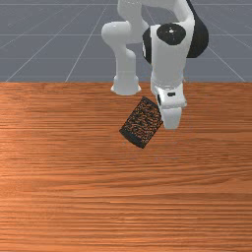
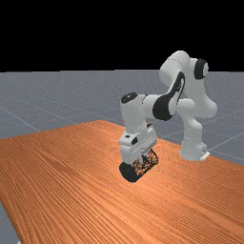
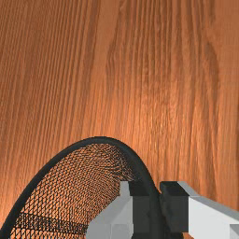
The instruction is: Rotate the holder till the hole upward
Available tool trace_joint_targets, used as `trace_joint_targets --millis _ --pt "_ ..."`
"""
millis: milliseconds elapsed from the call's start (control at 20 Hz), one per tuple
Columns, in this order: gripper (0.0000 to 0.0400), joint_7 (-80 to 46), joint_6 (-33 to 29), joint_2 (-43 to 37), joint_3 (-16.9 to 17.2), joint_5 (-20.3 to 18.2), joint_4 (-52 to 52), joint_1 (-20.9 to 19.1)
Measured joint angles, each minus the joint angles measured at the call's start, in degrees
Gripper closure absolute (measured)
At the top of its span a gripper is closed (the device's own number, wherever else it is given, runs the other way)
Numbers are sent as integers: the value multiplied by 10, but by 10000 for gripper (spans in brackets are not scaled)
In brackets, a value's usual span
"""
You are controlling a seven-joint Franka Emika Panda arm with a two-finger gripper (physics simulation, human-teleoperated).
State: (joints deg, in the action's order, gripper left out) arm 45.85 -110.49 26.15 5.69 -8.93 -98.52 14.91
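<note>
Holder [image 1: 142,120], black mesh, on its side over the table [image 1: 74,187], left of the hand [image 1: 171,106] in the front view. Solid end [image 2: 127,171] points to 7 o'clock in the front view; open mouth, judging by the mesh, to 1 o'clock. Hand at holder's 3 o'clock. Gripper [image 3: 158,189] straddles the rim [image 3: 100,139]; fingers clenched on the wall, one inside, one outside, looks like. Step in hand, probably: tip it upright. Keep pinch firm, raise enough for base clearance, tilt hand slowly so mouth swings up and base swings under. Thin wall could pivot or slip; avoid jerks. Set base flat before letting go.
</note>
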Motion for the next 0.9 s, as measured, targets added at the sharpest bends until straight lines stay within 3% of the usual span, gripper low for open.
trace_joint_targets --millis 300,400,450,600,650,700,750,800,850,900 --pt "345 57 87 -55 11 -115 37 -28" --pt "363 28 27 -84 28 -49 19 -9" --pt "347 93 76 -64 7 -149 24 -43" --pt "352 131 18 -42 -9 -180 -5 -68" --pt "346 163 42 -20 -29 -225 0 -92" --pt "228 143 -32 -33 -17 -185 -27 -77" --pt "138 160 -36 -22 -26 -200 -28 -88" --pt "84 137 -81 -29 -17 -167 -43 -75" --pt "51 133 -99 -26 -16 -158 -49 -73" --pt "30 34 -50 7 16 -50 9 -39"
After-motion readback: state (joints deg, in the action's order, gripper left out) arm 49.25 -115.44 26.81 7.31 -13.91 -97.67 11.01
